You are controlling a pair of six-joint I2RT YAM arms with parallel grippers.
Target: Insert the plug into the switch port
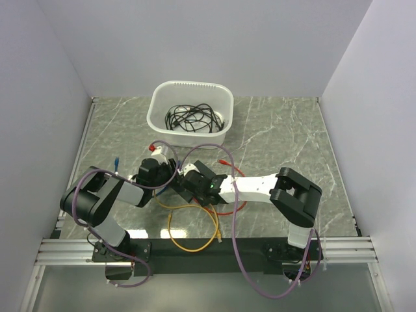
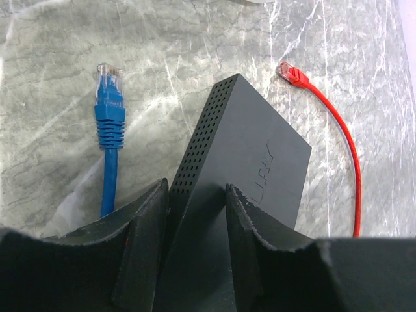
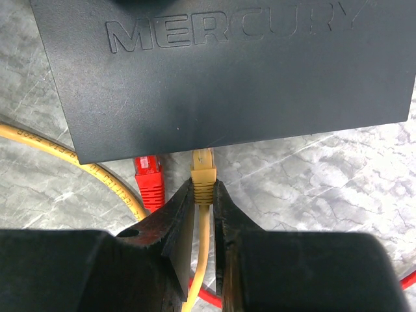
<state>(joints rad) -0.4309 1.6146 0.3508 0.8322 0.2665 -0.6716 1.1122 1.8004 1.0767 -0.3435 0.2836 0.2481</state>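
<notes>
The switch (image 2: 247, 156) is a flat matte-black box, tilted up off the table, with a perforated side and raised lettering on top (image 3: 227, 71). My left gripper (image 2: 198, 195) is closing on one end of it, a finger at either face. My right gripper (image 3: 204, 192) is shut on the yellow plug (image 3: 203, 170), gripping its boot. The plug's tip reaches the switch's near edge, where the ports are hidden under the rim. In the top view both grippers (image 1: 162, 170) (image 1: 186, 180) meet at the table's middle.
A red plug (image 3: 148, 179) sits just left of the yellow one at the same edge. The yellow cable (image 1: 195, 244) loops toward the arm bases. A blue plug (image 2: 109, 97) and another red plug (image 2: 292, 73) lie beyond the switch. A white tub (image 1: 190, 114) of black cables stands behind.
</notes>
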